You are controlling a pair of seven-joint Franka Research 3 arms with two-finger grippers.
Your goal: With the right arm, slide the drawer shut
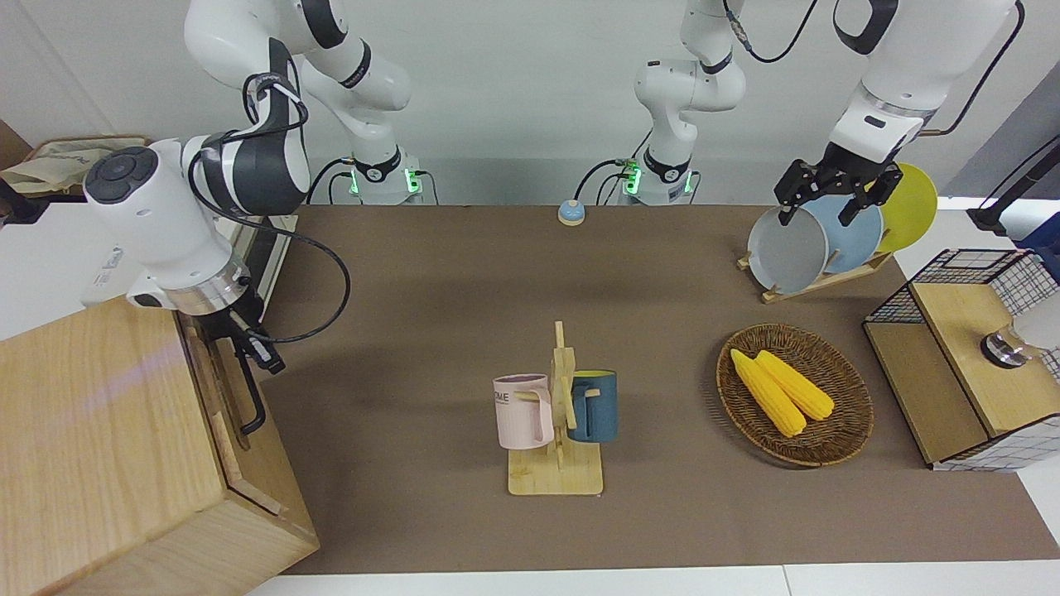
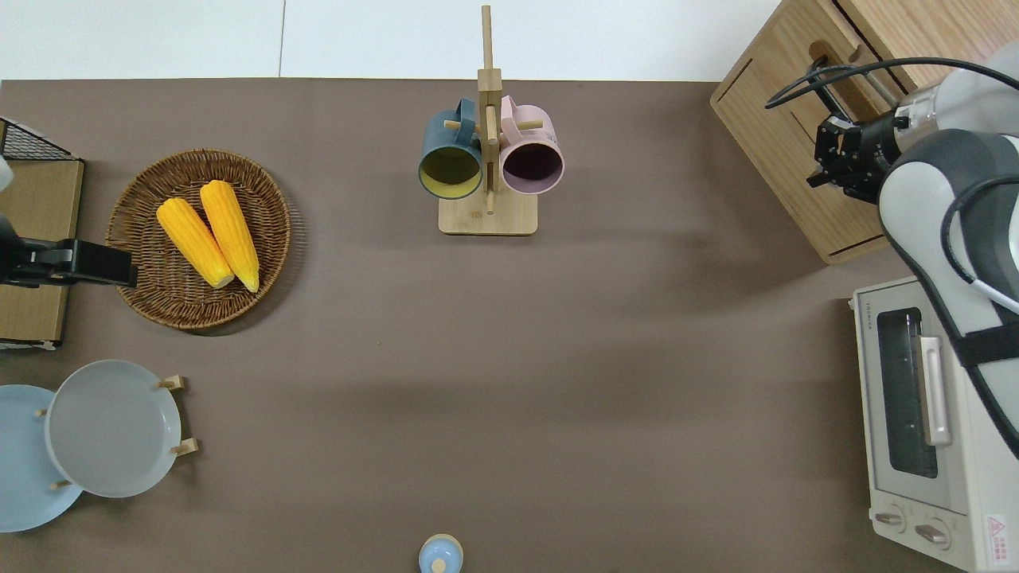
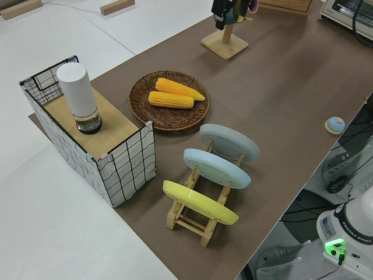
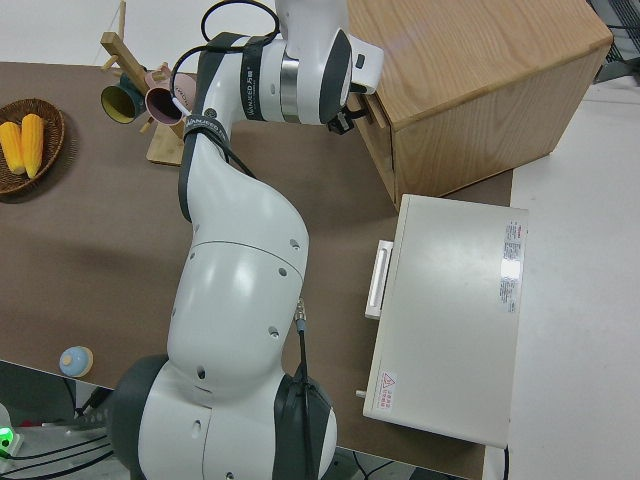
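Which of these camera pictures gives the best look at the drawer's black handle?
The front view: the handle shows as a bar along the drawer front, just below the right gripper. The overhead view shows only part of it; in the right side view the arm hides it; the left side view misses it.

Bare tabletop (image 2: pixel 637 334) before drawer (image 2: pixel 784 151)

Readable text in the scene

The pink mug (image 1: pixel 522 411) on the wooden rack shows the dark letters "ME". The left arm's base (image 3: pixel 349 233) reads "FRANKA EMIKA". The toaster oven's (image 2: pixel 931 422) small labels cannot be made out.
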